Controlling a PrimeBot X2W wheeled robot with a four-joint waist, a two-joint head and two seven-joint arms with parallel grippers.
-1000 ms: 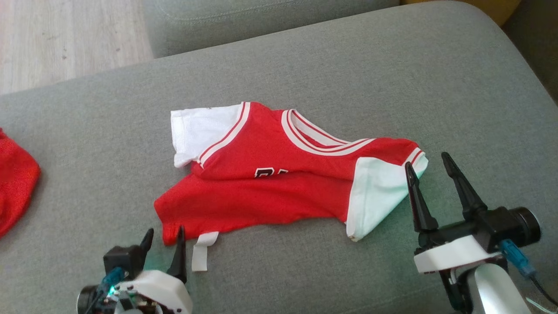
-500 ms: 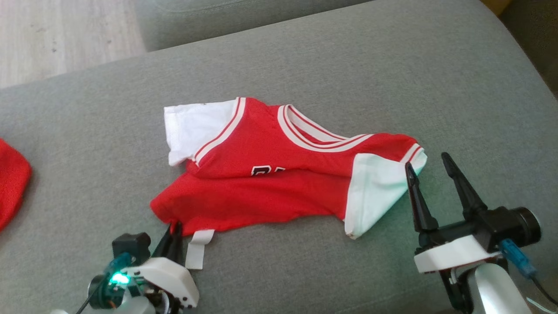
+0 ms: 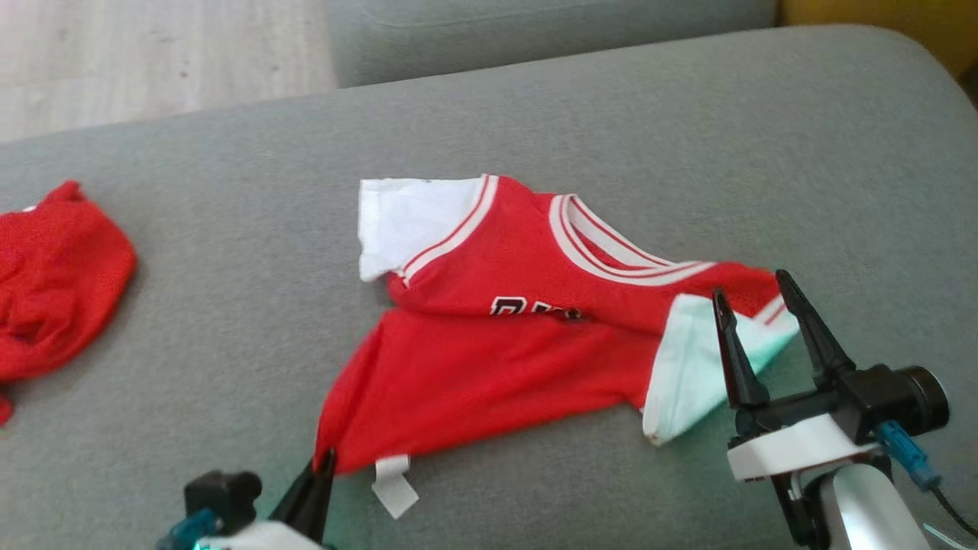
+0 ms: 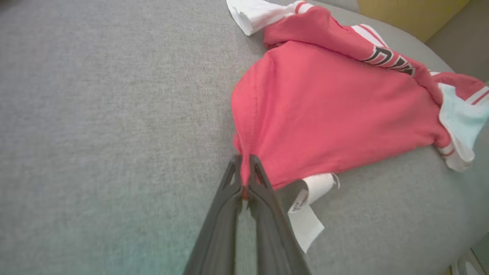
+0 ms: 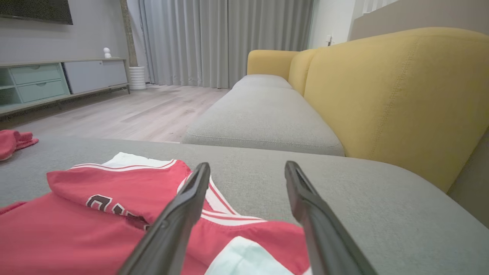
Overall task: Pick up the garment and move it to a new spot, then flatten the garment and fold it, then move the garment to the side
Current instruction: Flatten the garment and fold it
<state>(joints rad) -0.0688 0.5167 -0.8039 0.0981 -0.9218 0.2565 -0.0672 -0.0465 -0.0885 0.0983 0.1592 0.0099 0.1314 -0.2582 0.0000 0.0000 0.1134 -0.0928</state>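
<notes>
The red jersey [image 3: 497, 359], trimmed in red-and-white stripes, lay crumpled on the grey sofa cushion [image 3: 229, 191]. Its upper part was folded over the lower, so only part of the black lettering showed. The left gripper [image 4: 244, 162] was pinched tight on the jersey's lower left hem corner, with red fabric bunched between its two dark fingers. That corner tapered to a point toward the cushion's near edge. A white care label [image 4: 305, 214] hung from the hem just beside those fingers and lay on the cushion. The right gripper [image 3: 749, 286] had its fingers spread wide and held nothing. It was poised over the pale right sleeve [image 3: 688, 367] at the jersey's right end; whether a fingertip touched the cloth could not be told. A second red cloth [image 3: 57, 283] lay well apart at the cushion's left side. Beyond the cushion were a pale wooden floor [image 3: 153, 53] and a yellow sofa back [image 5: 382, 95].
</notes>
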